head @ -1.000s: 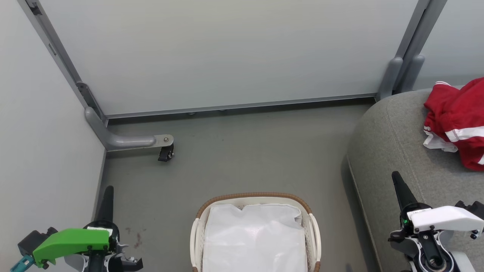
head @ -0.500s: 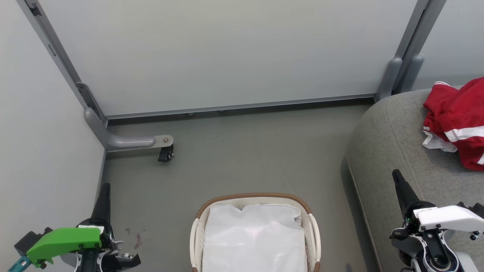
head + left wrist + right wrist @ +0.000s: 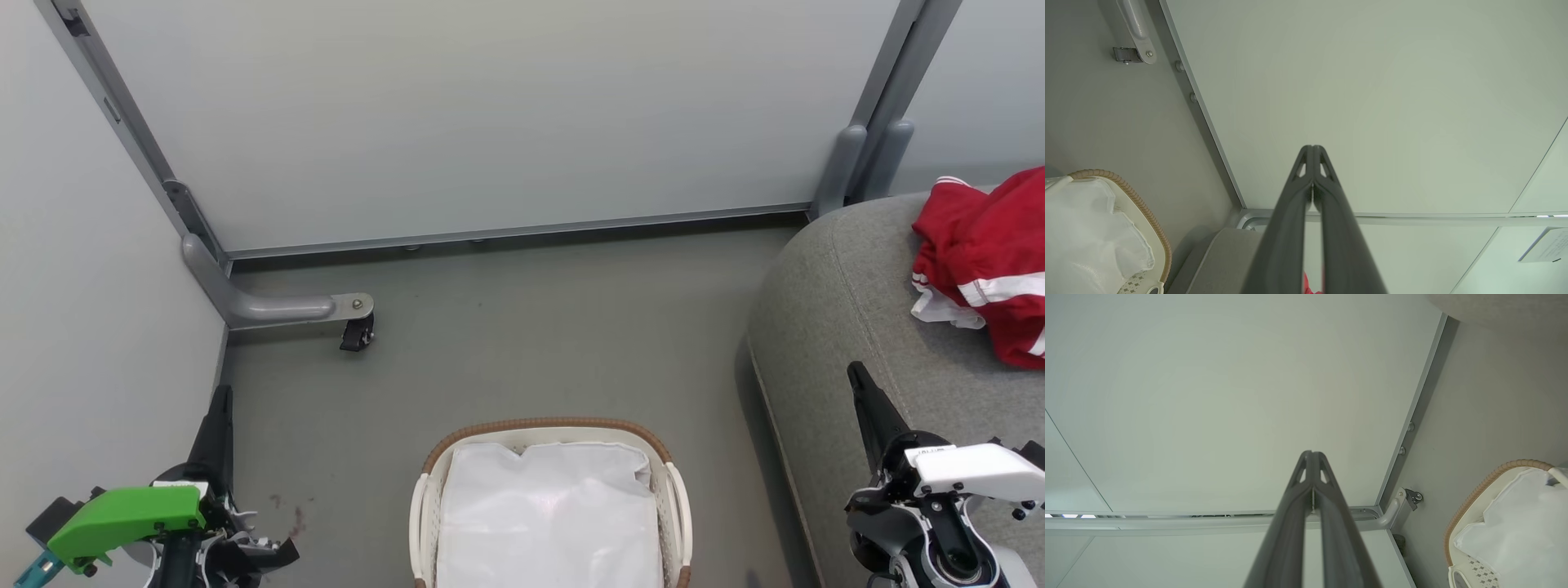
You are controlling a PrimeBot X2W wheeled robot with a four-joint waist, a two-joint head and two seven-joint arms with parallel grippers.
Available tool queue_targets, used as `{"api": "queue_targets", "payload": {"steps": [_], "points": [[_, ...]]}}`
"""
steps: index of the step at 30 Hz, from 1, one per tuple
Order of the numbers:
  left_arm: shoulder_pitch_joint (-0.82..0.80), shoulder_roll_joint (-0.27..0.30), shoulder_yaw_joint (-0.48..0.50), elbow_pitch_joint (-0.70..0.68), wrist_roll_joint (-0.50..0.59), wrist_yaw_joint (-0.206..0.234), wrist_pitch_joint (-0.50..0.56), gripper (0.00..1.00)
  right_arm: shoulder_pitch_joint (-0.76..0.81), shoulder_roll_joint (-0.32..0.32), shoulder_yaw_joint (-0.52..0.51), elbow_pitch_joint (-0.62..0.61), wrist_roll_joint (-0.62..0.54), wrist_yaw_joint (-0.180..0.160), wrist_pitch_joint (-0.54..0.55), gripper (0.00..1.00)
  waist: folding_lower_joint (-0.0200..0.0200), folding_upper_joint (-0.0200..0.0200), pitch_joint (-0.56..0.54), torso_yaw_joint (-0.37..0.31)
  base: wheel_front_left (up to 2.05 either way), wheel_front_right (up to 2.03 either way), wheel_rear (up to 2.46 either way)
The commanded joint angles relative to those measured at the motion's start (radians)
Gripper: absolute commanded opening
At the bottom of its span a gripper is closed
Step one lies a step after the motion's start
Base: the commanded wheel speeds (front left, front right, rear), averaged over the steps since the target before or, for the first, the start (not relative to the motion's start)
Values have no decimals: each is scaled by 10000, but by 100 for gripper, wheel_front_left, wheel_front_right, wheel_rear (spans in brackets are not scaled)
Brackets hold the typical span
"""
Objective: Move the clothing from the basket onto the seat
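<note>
While both arms hang low at either side, the clothing [image 3: 984, 261] lies in a crumpled red heap on the seat [image 3: 849, 327], up at its far end near the wall panel [image 3: 490, 122], with white stripes showing along a fold. Left gripper [image 3: 221, 394] is down by the left-hand wall, its two dark fingers pressed together to a single point and holding nothing (the left wrist camera shows the tips meeting flat against each other). Right gripper [image 3: 856, 372], same story: fingers closed tip to tip, empty, showing against the near part of the seat and well apart from the red heap. Between the two arms the basket [image 3: 549, 426] sits on the grey floor [image 3: 531, 327], its brown woven rim curving toward the wall, and what you see inside is the white liner cloth [image 3: 551, 514], a bit rumpled. The seat stands near the basket on the robot's right, with a strip of floor between them. Off to the left, a small black caster [image 3: 357, 333] hangs under a grey bracket at the foot of the panel frame.
</note>
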Motion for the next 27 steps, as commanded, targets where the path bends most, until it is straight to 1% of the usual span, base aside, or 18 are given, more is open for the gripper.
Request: {"api": "queue_targets", "payload": {"steps": [1, 4, 27], "points": [[-153, 47, 69, -53, -203, -58, 77, 0, 106, -63, -37, -50, 226, -3, 74, 0, 0, 0, -2, -1, 0, 0, 0], [-159, 48, 99, -68, -362, -69, 117, 0, 112, -64, -48, -74, 419, -3, 131, 0, 0, 0, -6, -5, 0, 0, 0], [-152, 44, 97, -58, -339, -67, 123, 0, 113, -63, -42, -69, 399, -3, 111, 0, 0, 0, -6, -5, 0, 0, 0]]}}
